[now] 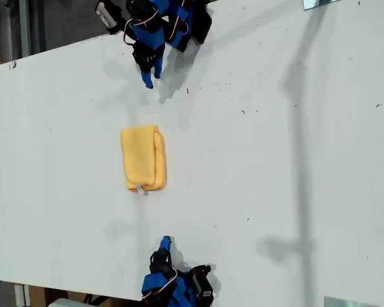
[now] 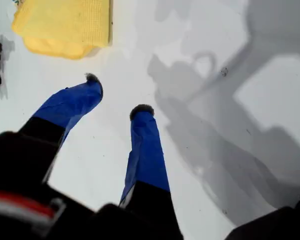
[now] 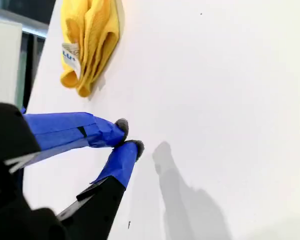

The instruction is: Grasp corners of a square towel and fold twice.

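So the towel (image 1: 141, 158) is lying folded up into a chunky little rectangle on the white table (image 1: 275, 160), sitting between my two grippers and touching neither of them. In the exterior view it's looking like a neat stacked packet with the layered edges facing the exterior view's right.

My first gripper (image 2: 117, 95) is hovering over bare table with its blue jaws spread apart and nothing between them. The towel is sitting out ahead of its fingertips (image 2: 92, 80) and off to one side, clearly apart from them. Its shadow is falling on the table right underneath.

My second gripper (image 3: 129, 136) is pointing at the towel from the opposite end, and its jaws are pressed almost tip to tip, pinching nothing at all. The towel is lying a bit ahead of it, with a gap of bare table in between. From here I'm seeing the loose layers bunching up at the end nearest me, and the little white tag (image 3: 70, 57) is hanging off the corner (image 3: 82, 82) closest to this gripper.

Both arms are sitting back near their own edges of the table
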You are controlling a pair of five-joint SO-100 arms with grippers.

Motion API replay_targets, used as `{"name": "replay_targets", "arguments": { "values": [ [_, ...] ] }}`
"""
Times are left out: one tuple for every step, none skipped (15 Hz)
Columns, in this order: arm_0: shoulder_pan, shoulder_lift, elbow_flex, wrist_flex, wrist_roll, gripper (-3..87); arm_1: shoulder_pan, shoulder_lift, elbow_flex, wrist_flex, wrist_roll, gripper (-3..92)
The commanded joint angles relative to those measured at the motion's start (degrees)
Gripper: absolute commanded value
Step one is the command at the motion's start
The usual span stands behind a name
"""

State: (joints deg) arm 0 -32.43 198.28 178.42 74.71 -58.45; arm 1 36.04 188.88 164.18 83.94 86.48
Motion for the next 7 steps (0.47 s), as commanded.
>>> {"name": "replay_targets", "arguments": {
  "values": [
    [-0.7,0.35,0.35,-0.18,-0.62,3.2,0.18,-0.35,-2.02,0.7,-0.88,17.3],
    [-0.7,0.35,0.35,-0.18,-0.62,3.2,0.09,-0.35,-2.02,0.7,-0.88,17.3],
    [-0.7,0.35,0.35,-0.18,-0.62,3.2,0.0,-0.35,-2.02,0.7,-0.88,17.3],
    [-0.7,0.35,0.35,-0.18,-0.62,3.2,-0.09,-0.35,-2.02,0.7,-0.88,17.3],
    [-0.7,0.35,0.35,-0.18,-0.62,3.2,-0.09,-0.35,-2.02,0.7,-0.88,17.3],
    [-0.7,0.35,0.35,-0.18,-0.62,3.2,-0.09,-0.35,-2.02,0.7,-0.88,17.3],
    [-0.7,0.35,0.35,-0.18,-0.62,3.2,-0.09,-0.35,-2.02,0.7,-0.88,17.3]
  ]
}}
